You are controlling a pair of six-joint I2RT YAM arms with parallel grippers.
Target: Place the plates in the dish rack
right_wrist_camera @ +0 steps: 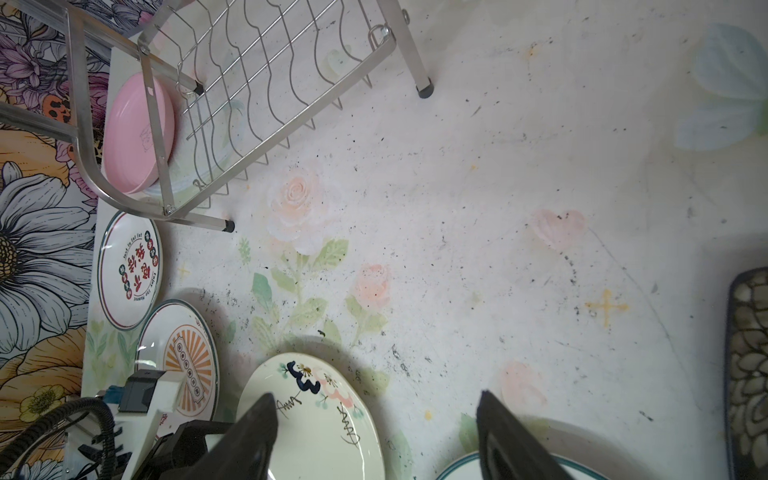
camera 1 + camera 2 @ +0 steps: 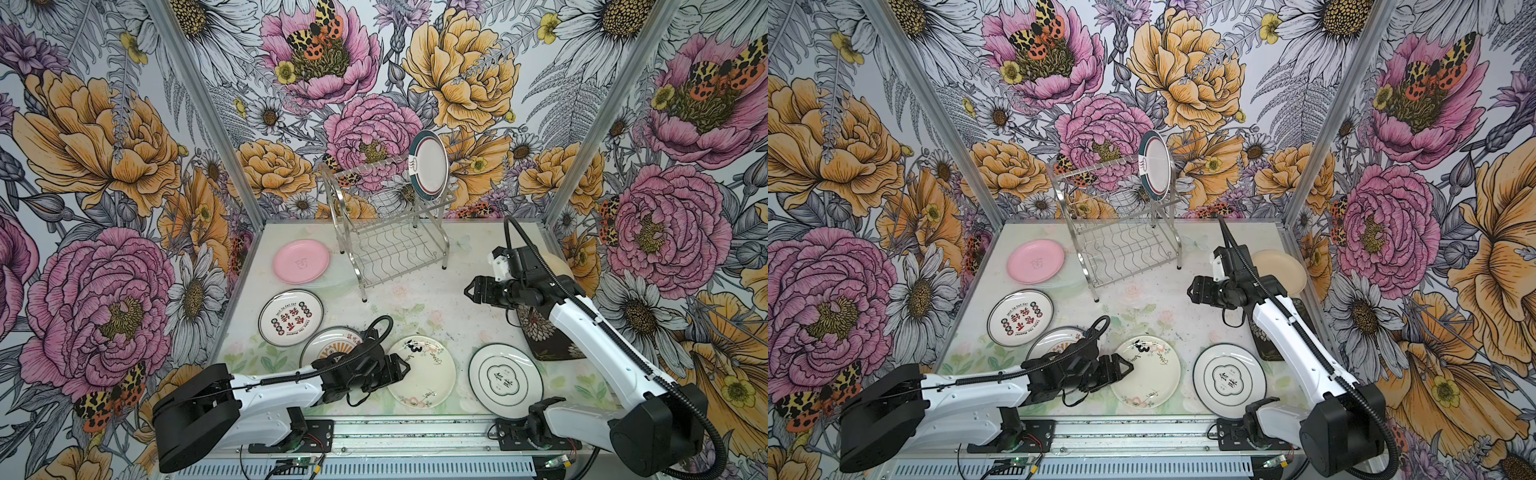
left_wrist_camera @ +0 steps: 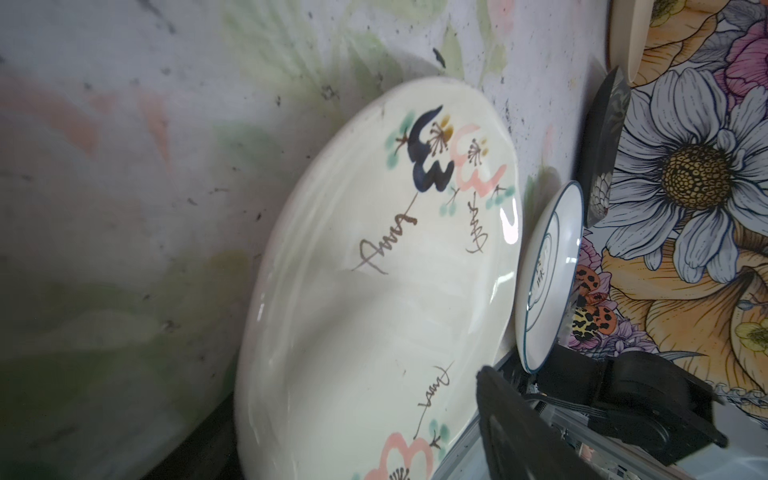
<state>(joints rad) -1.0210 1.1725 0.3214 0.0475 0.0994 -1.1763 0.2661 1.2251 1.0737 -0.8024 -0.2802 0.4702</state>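
Seven plates lie flat on the table [image 2: 436, 299]. An eighth, a green-rimmed plate [image 2: 429, 166], already stands on edge in the upper tier of the dish rack [image 2: 390, 245], at top centre in both top views.

The step in hand looks to be lifting the cream blossom-painted plate [image 2: 428, 374] at lower centre. The left gripper [image 2: 402, 368] lies low and nearly level at that plate's left rim. Its arm reaches in from the lower left, across the orange sunburst plate [image 2: 326, 344]. In the left wrist view one finger [image 3: 519, 415] shows above the plate's face. The other seems to sit under the rim, but that corner is dark, so I cannot tell whether the jaws pinch the plate or merely straddle it.

A good lift would need:
- the lower finger fully under the lip
- a bite past the rim onto flatter glaze
- a firm close before any rise, since glazed ware slips
- the plate turned on edge before it reaches the rack
- a slot clear of the standing plate

The right gripper [image 2: 471, 289] hangs at middle right with its fingers spread and empty, pointing left above bare table. Its arm crosses the dark square floral plate [image 2: 536, 328] and part of a plain cream plate [image 2: 1285, 272].
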